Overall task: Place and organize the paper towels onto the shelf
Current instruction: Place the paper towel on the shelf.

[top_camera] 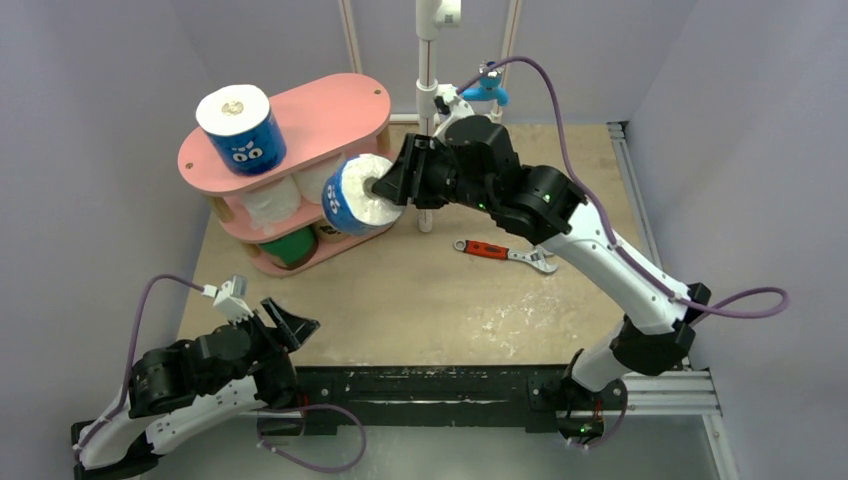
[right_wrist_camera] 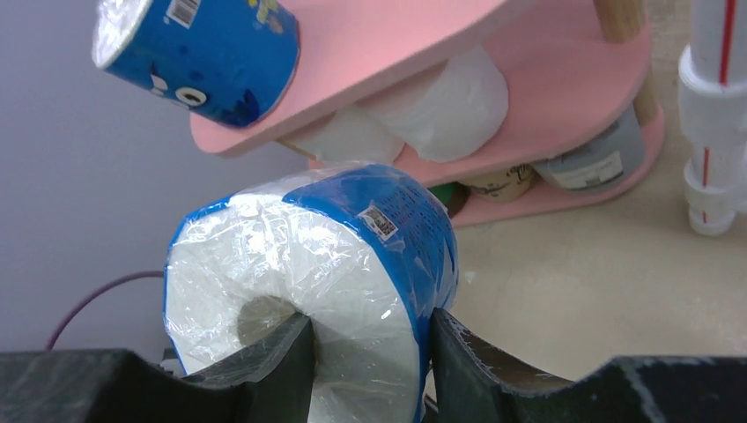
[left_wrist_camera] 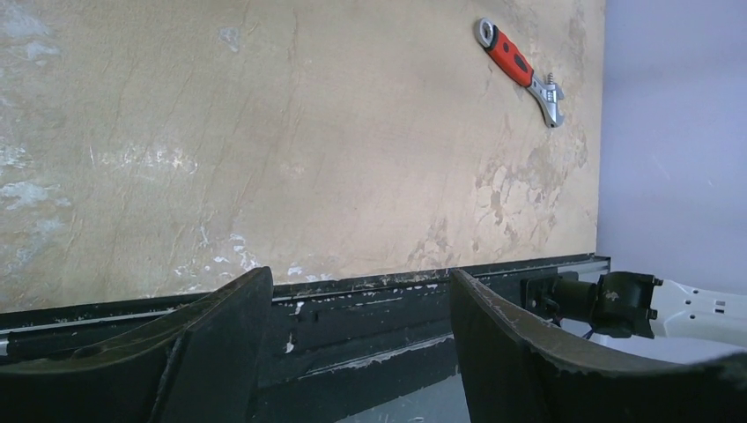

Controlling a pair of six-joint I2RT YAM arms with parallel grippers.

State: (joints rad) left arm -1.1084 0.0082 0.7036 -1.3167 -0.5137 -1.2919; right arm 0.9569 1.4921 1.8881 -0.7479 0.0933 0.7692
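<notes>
A blue-wrapped paper towel roll (top_camera: 358, 195) (right_wrist_camera: 352, 247) hangs in the air just right of the pink shelf (top_camera: 320, 110) (right_wrist_camera: 388, 44). My right gripper (top_camera: 387, 188) (right_wrist_camera: 370, 330) is shut on it, one finger in the hollow core and the other on the outside of the wrapper. A second blue roll (top_camera: 238, 128) (right_wrist_camera: 198, 48) stands on the top board. White rolls (top_camera: 270, 200) (right_wrist_camera: 449, 101) lie on the middle tier. A green roll (top_camera: 290, 245) and a grey one (right_wrist_camera: 590, 159) sit on the bottom tier. My left gripper (top_camera: 278, 325) (left_wrist_camera: 361, 282) is open and empty at the table's near left edge.
A red-handled wrench (top_camera: 505, 253) (left_wrist_camera: 520, 69) lies on the table right of centre. The white pipe frame (top_camera: 428, 60) (right_wrist_camera: 713, 115) with a blue tap (top_camera: 487, 88) stands just behind my right gripper. A black rail (left_wrist_camera: 370, 308) runs along the near edge.
</notes>
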